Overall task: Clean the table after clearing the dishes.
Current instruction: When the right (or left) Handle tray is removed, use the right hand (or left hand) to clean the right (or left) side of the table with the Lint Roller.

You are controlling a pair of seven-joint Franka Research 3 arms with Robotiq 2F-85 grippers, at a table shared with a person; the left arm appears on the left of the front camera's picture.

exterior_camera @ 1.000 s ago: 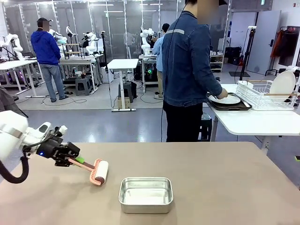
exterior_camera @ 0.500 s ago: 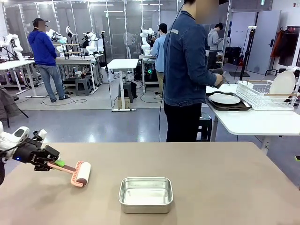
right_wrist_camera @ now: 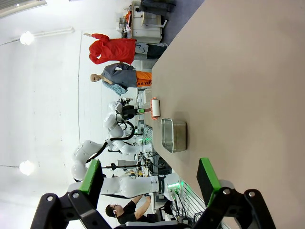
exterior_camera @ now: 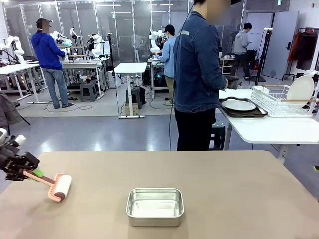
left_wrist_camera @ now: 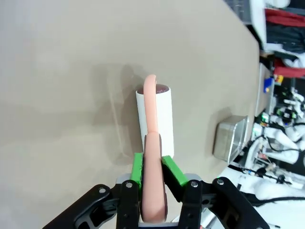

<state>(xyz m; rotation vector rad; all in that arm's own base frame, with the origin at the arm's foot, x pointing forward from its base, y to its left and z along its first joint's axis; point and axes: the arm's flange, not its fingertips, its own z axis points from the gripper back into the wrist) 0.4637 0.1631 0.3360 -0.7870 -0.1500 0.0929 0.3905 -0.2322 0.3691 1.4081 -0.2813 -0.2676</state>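
My left gripper (exterior_camera: 26, 173) is shut on the pink handle of a lint roller (exterior_camera: 62, 187), at the far left of the tan table (exterior_camera: 239, 194). In the left wrist view the green pads (left_wrist_camera: 137, 171) clamp the handle, and the white roll (left_wrist_camera: 156, 119) lies flat on the table top. The right gripper (right_wrist_camera: 148, 179) stands open over the table (right_wrist_camera: 238, 71) with nothing between its fingers. One of the dishes, a white plate (exterior_camera: 239, 105), rests on a dark tray (exterior_camera: 259, 113) on a white side table beyond the far edge. A person in a denim jacket stands by it.
A shiny steel pan (exterior_camera: 155, 206) sits near the table's front middle, and shows again as the pan (left_wrist_camera: 231, 140) and the pan (right_wrist_camera: 174, 135). A white dish rack (exterior_camera: 279, 102) holding a plate stands on the side table at the right.
My left gripper has drawn the roller leftward across the table, from near the pan to the left edge. The person's hands have left the plate on the tray.
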